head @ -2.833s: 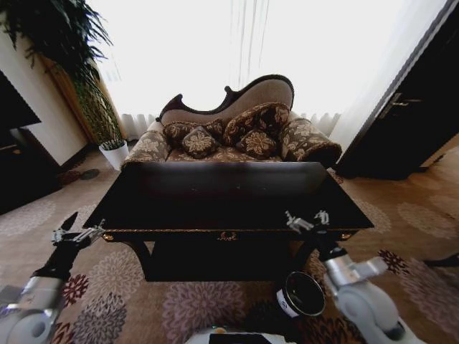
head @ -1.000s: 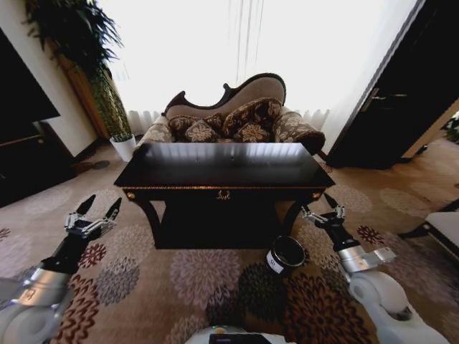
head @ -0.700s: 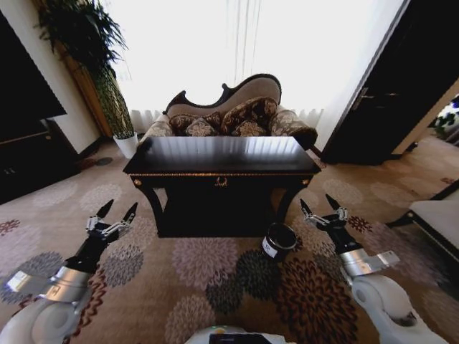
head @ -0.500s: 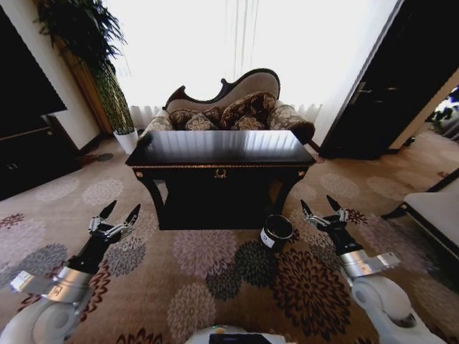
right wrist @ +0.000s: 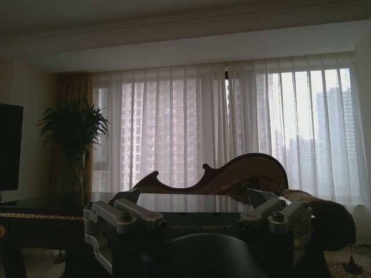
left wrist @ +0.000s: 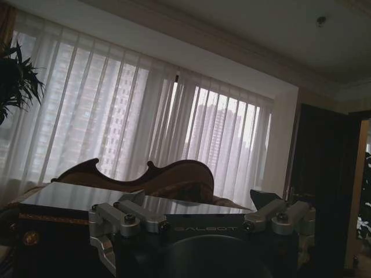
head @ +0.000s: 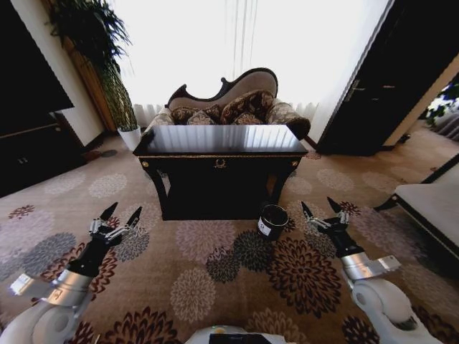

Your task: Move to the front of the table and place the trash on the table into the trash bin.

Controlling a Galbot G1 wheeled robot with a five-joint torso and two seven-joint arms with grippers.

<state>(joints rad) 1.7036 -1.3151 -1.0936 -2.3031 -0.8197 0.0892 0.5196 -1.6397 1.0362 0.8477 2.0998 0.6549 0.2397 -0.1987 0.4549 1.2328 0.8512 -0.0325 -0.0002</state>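
The dark glossy table (head: pixel 222 140) with gold trim stands ahead of me in the head view, in front of a sofa. The trash is out of view. The black trash bin (head: pixel 272 221) with a white label sits on the carpet by the table's front right leg. My left gripper (head: pixel 122 211) hovers open over the carpet, well short of the table and to its left. My right gripper (head: pixel 318 206) is open too, just right of the bin and holding nothing. The left wrist view looks across the table top (left wrist: pixel 69 200) toward the curtains.
A patterned sofa (head: pixel 229 107) stands behind the table. A tall plant in a white pot (head: pixel 130 136) is at the back left, beside a dark cabinet (head: pixel 29 143). A dark door (head: pixel 387 79) and a pale bench (head: pixel 430 204) are on the right. Floral carpet lies between me and the table.
The whole picture has shifted: the camera has backed away, so table and bin look smaller and farther. Both grippers, earlier near the table's front edge, now hang open over the carpet.
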